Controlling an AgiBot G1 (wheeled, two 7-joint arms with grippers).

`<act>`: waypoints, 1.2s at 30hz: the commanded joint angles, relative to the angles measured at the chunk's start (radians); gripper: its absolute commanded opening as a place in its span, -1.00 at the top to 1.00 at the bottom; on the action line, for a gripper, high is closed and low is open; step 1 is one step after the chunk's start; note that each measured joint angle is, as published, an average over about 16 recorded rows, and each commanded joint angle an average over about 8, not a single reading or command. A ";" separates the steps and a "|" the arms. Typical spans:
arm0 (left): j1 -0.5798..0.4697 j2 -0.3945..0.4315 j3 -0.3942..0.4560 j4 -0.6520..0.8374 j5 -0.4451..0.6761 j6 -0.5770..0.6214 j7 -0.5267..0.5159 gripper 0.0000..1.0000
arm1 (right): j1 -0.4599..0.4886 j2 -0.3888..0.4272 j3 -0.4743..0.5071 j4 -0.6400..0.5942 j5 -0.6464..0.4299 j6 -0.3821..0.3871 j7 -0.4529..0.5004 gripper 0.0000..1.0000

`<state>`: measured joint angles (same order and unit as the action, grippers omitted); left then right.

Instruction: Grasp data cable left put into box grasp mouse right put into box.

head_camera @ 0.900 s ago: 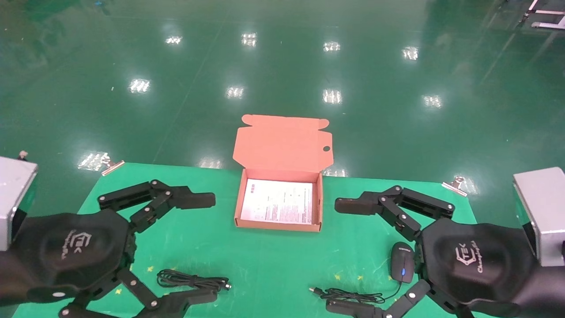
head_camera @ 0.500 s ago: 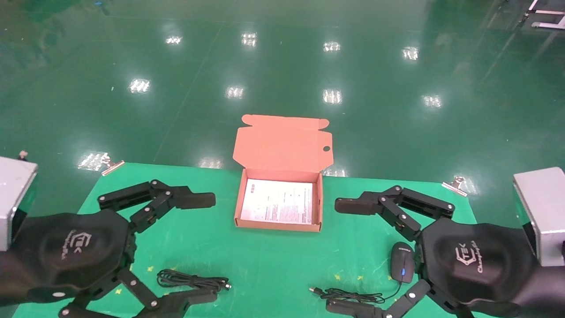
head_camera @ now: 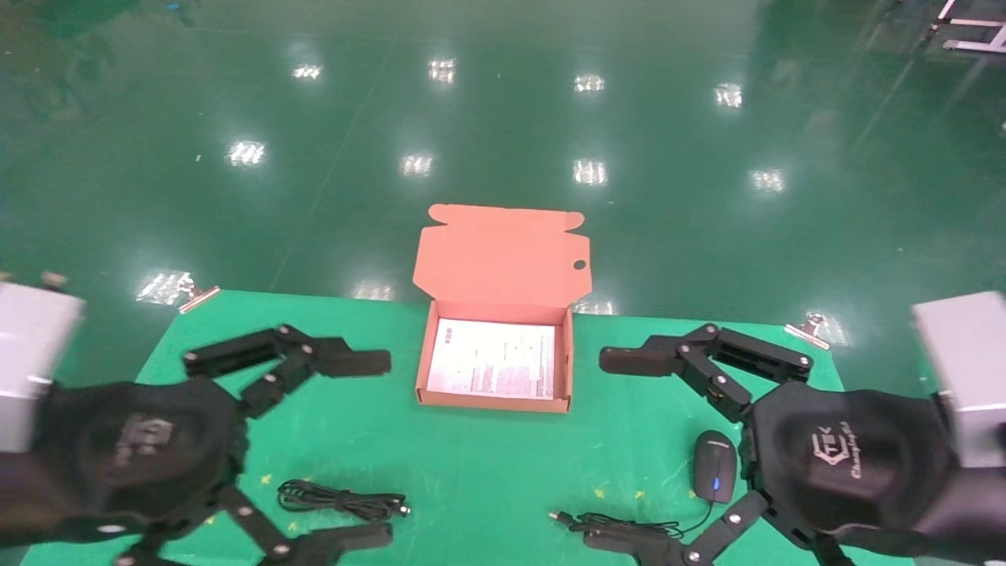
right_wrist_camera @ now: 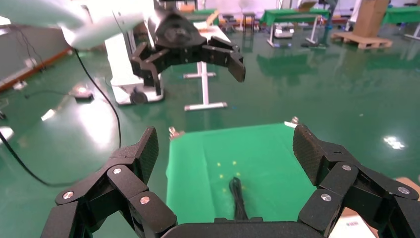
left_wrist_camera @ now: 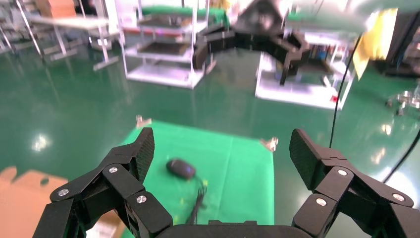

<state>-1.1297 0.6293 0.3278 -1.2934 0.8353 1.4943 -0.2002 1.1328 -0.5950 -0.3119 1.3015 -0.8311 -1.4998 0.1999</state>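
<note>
Left gripper (head_camera: 365, 448) shifted, blurred, jaws wide, empty, right gripper (head_camera: 625, 452) likewise, lower fingers cut off.

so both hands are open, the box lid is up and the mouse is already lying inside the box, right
Not quite. The mouse is not in the box; the head view shows it on the green mat beside the right hand. The rest holds: the left hand and right hand are open, and the lid is up.
</note>
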 commanded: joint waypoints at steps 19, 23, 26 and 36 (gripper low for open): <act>-0.285 0.139 0.270 0.048 0.492 0.067 -0.061 -1.00 | 0.450 -0.140 -0.439 0.046 -0.696 -0.072 0.000 -1.00; -0.315 0.174 0.329 0.050 0.596 0.058 -0.046 -1.00 | 0.497 -0.186 -0.538 0.046 -0.812 -0.058 0.011 -1.00; -0.329 0.199 0.366 0.053 0.681 0.038 -0.029 -1.00 | 0.511 -0.215 -0.588 0.048 -0.885 -0.041 0.025 -1.00; -0.319 0.273 0.467 0.053 0.952 -0.065 -0.019 -1.00 | 0.461 -0.284 -0.662 0.052 -1.085 0.096 0.072 -1.00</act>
<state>-1.4468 0.9013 0.7909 -1.2437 1.7789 1.4298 -0.2223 1.5862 -0.8778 -0.9731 1.3532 -1.9153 -1.3983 0.2705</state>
